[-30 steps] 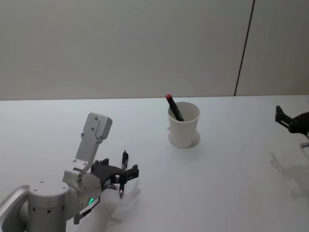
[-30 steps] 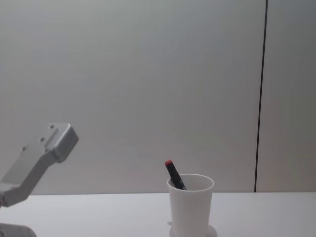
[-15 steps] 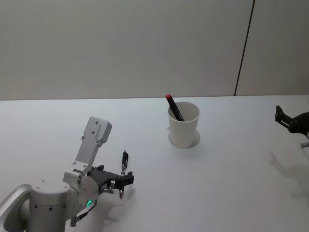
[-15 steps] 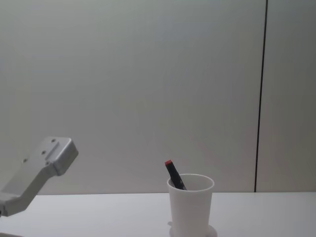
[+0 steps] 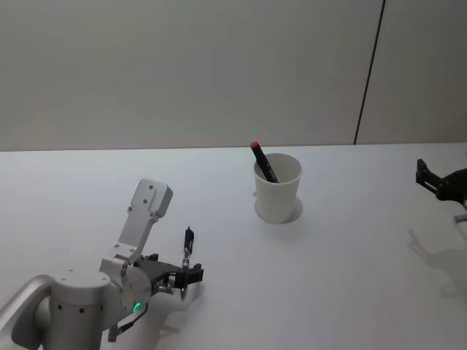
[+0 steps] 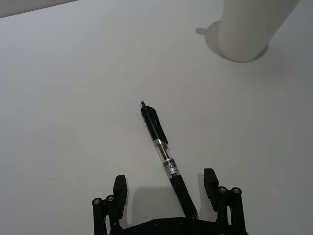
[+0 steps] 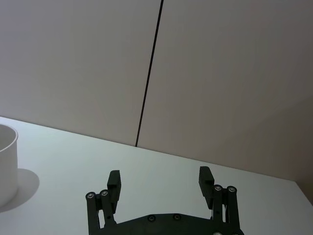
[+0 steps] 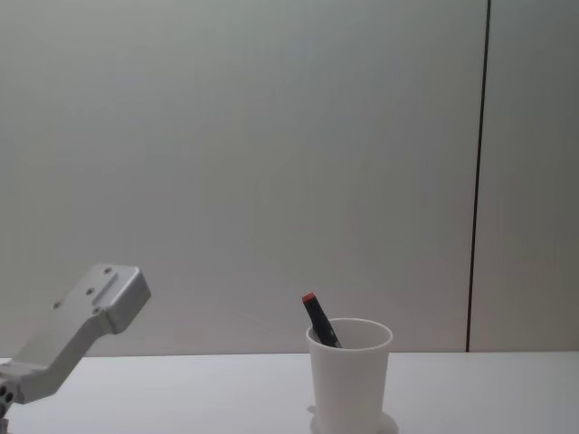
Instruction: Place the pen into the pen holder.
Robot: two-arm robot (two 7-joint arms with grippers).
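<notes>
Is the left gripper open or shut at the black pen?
Open: the left gripper has its fingers apart, one on each side of the pen, neither touching it.

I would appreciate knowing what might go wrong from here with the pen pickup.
1. The pen lies slanted between the open fingers of the left end effector, so closing may twist or roll it instead of pinching squarely.
2. The pen holder already has a red-capped pen leaning on its rim; the incoming pen could strike it or tip the cup.
</notes>
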